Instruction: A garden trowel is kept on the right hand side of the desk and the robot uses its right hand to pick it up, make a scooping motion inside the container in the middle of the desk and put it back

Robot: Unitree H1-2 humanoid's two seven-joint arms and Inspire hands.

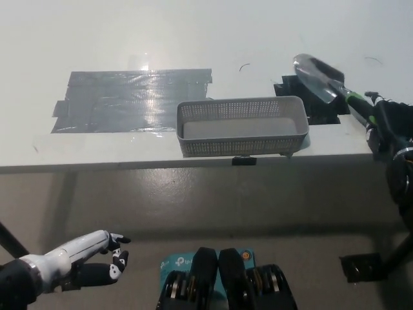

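At the right edge of the desk [193, 32], item one: my right hand [386, 123], black, reaching in from the side with its fingers clamped around the trowel's handle. I see the wrist level with the desk's front right corner, and the hand partly cut off by the picture's border.

Item two: the trowel [317, 79]. It has a shiny metal blade, pointed and shallowly dished, and a dark handle with a green band where it meets the blade. It lies on a slant, blade aimed away from me and toward the middle, handle running back into my hand. The blade sits over a black marking [321, 115] just beyond the container's right end, outside the container. I cannot tell whether the tip touches the surface.

Item three: the container [242, 147], a low rectangular basket of grey perforated plastic with rounded corners and a plain pale floor. It stands at the desk's front edge, near the middle.

Item four: a patch of grey tape [129, 97], glossy, laid in overlapping strips to the left of the container, catching a glare.

Item five: my left hand [97, 253], white shell with dark fingers, hanging low below the desk's front edge, fingers loosely spread and holding nothing.
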